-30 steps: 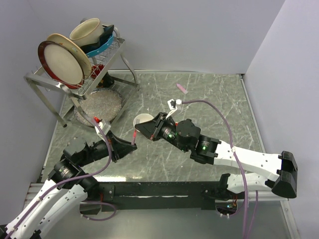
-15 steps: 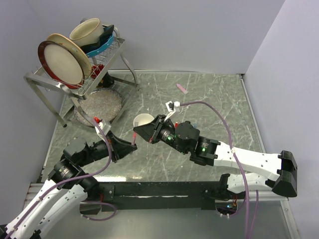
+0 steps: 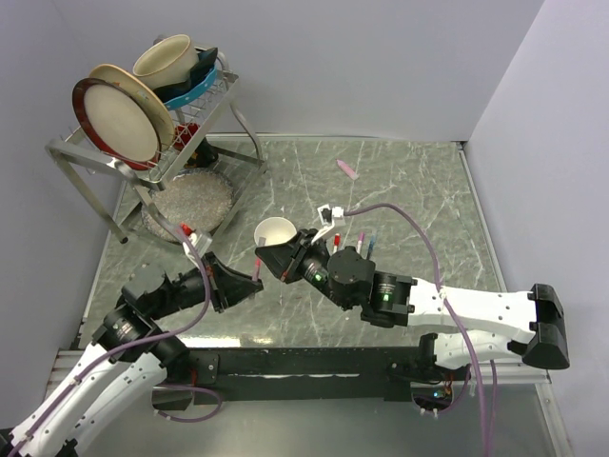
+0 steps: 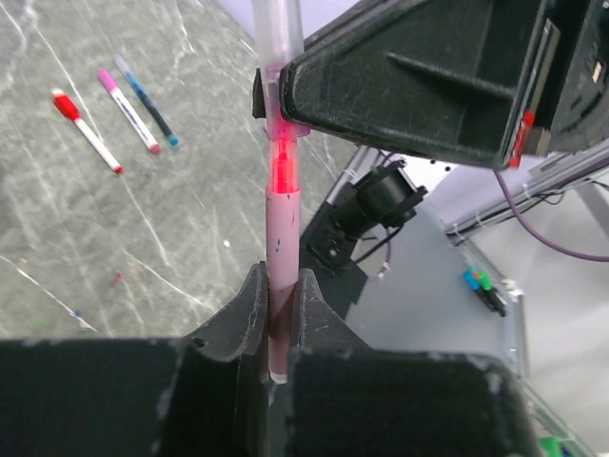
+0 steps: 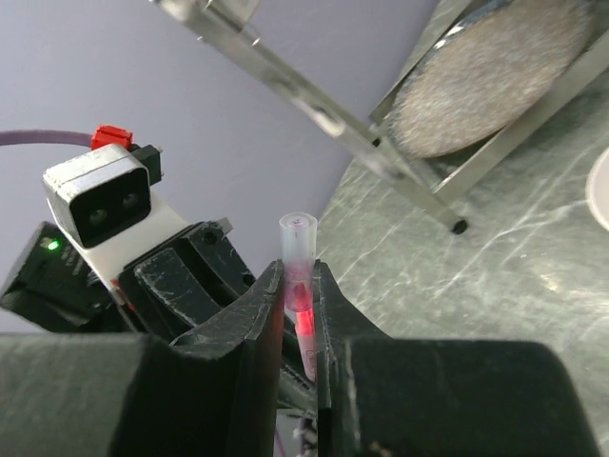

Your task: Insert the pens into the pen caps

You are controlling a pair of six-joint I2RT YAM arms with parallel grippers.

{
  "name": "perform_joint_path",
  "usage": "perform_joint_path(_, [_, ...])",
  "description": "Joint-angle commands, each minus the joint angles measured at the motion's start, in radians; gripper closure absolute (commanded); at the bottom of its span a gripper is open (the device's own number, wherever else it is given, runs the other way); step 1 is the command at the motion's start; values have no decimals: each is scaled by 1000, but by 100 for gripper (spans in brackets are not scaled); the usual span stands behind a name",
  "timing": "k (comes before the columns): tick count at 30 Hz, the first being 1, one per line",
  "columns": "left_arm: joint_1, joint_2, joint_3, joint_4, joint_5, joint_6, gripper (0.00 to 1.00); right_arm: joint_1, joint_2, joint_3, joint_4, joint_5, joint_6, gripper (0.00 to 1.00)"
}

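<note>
I am watching the left gripper point(image 4: 280, 284) pinching a pink pen point(image 4: 283, 228) low on its barrel. Both fingers are pressing in on either side, and the pen is sticking up crosswise from the fingertips. Right in front of it, the right gripper point(image 5: 297, 274) is clamping a pale, see-through pen cap point(image 5: 297, 233) between its own fingers, with one end of the cap poking out beyond them. The pen's red tip is sitting at the cap's mouth, and a red glow is showing through the cap wall between the right fingers. The tip is at least partly inside, though I cannot tell how deep.

From above, the two grippers are meeting nose to nose. A small white bowl point(image 3: 274, 231) is standing just beyond the right gripper's fingers. Three loose pens point(image 4: 128, 109) are lying side by side on the table point(image 3: 400, 190), ahead and to the left of the left gripper's fingertips and beside the right arm's wrist. A dish rack point(image 3: 143, 143) with plates is standing well beyond the left gripper.
</note>
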Motion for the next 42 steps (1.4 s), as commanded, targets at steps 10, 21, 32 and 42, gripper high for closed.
perform_joint_path(10, [8,101,107,170,-48,-58,99,164,67,49,-162,123,-97,100])
perform_joint_path(21, [8,106,109,187,-92,-60,99,185,27,-36,-62,-49,-3,100])
perform_joint_path(32, [8,57,72,193,-14,-15,99,180,-26,71,-156,19,18,68])
perform_joint_path(42, [8,-30,26,178,59,0,99,128,-65,185,-282,114,-25,37])
